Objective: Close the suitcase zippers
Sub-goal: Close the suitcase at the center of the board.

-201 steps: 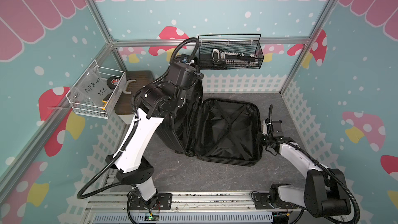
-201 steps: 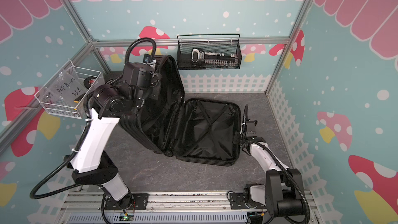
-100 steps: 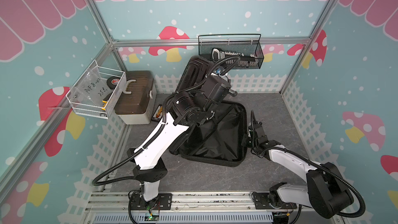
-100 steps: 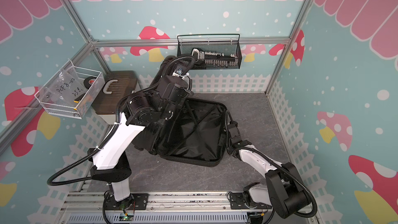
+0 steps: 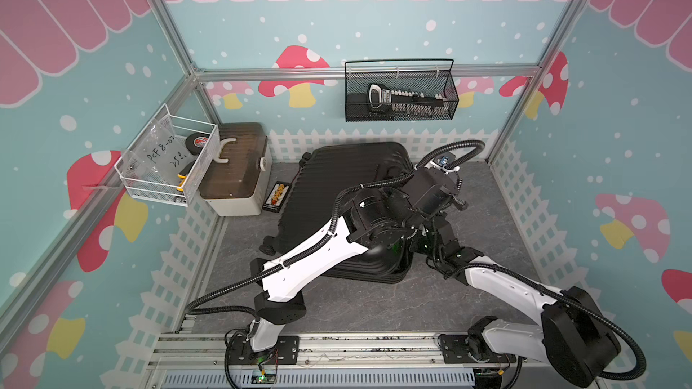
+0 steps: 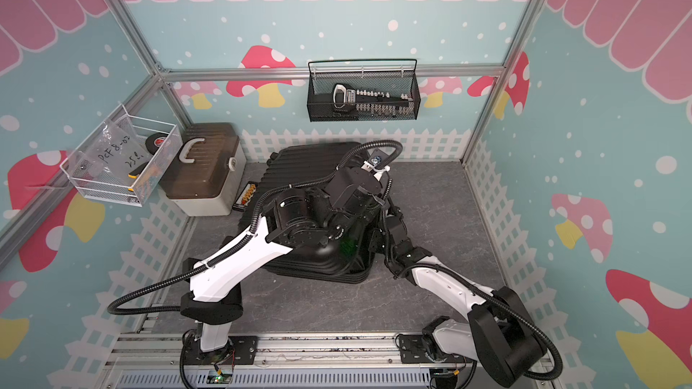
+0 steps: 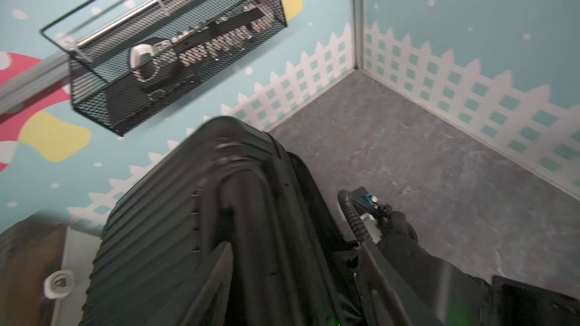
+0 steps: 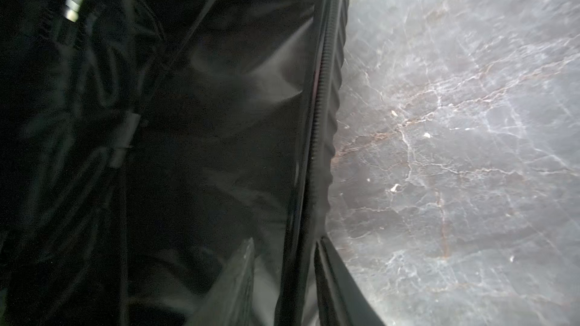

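Note:
The black ribbed suitcase (image 5: 337, 181) (image 6: 299, 166) lies flat on the grey floor in both top views, its lid folded down over its base. My left arm (image 5: 430, 188) reaches across the lid to its right side. In the left wrist view my left gripper (image 7: 298, 243) is open, with the lid's ribbed edge (image 7: 251, 202) between its spread fingers. My right arm (image 5: 445, 233) comes in at the case's right edge. My right gripper (image 8: 285, 238) is open astride the base's rim, where the zipper track (image 8: 317, 114) runs beside the black lining (image 8: 219, 105). No pull tab shows.
A white box with a brown lid (image 5: 236, 177) stands left of the case, with a small rack of bits (image 5: 275, 196) between them. A white wire basket (image 5: 168, 162) hangs on the left wall and a black mesh basket (image 5: 400, 95) on the back wall. Grey floor (image 5: 486, 218) lies to the right.
The lid has swung from upright on the left down onto the base, my left arm following it rightwards. My right arm has moved left with the right rim. Both grippers have opened.

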Controlling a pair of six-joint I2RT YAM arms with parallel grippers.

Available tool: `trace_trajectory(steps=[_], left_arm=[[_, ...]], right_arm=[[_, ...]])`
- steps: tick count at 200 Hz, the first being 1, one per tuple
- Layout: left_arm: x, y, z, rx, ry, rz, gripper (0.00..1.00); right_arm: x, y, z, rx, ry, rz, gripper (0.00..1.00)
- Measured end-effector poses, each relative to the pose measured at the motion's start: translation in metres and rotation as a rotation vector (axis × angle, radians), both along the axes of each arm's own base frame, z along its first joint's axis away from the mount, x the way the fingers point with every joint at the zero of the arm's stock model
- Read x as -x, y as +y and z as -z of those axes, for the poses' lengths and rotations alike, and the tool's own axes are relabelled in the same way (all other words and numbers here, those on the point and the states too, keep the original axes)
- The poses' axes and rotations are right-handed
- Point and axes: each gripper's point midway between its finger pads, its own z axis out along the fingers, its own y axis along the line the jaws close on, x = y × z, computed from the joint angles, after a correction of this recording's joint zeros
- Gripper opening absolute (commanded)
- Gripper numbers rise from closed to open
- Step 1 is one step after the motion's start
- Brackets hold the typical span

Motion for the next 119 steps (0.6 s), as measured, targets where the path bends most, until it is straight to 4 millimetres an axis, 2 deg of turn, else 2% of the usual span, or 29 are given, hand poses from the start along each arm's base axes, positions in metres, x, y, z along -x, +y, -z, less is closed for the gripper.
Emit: trace_trajectory(steps=[12, 32, 62, 79, 105, 119], left_arm=[[0.000, -0.002, 0.010, 0.002, 0.038, 0.022, 0.66], [-0.004, 0.000, 0.033, 0.000, 0.124, 0.039, 0.66], [-0.012, 0.005, 0.079, -0.018, 0.269, 0.034, 0.65], [-0.010, 0.004, 0.102, -0.036, 0.340, 0.040, 0.65], [-0.005, -0.004, 0.120, -0.037, 0.400, 0.046, 0.65], [-0.005, -0.008, 0.129, -0.039, 0.422, 0.042, 0.64]], right_arm=[[0.008, -0.010, 0.012, 0.008, 0.026, 0.016, 0.38], [0.011, -0.005, 0.010, -0.006, 0.006, -0.014, 0.38], [0.015, -0.003, 0.014, -0.026, -0.006, -0.036, 0.38], [0.019, -0.004, 0.012, -0.025, -0.011, -0.038, 0.39], [0.027, -0.014, 0.004, 0.005, -0.027, -0.010, 0.40], [0.031, -0.029, -0.003, 0.039, -0.044, 0.039, 0.40]])
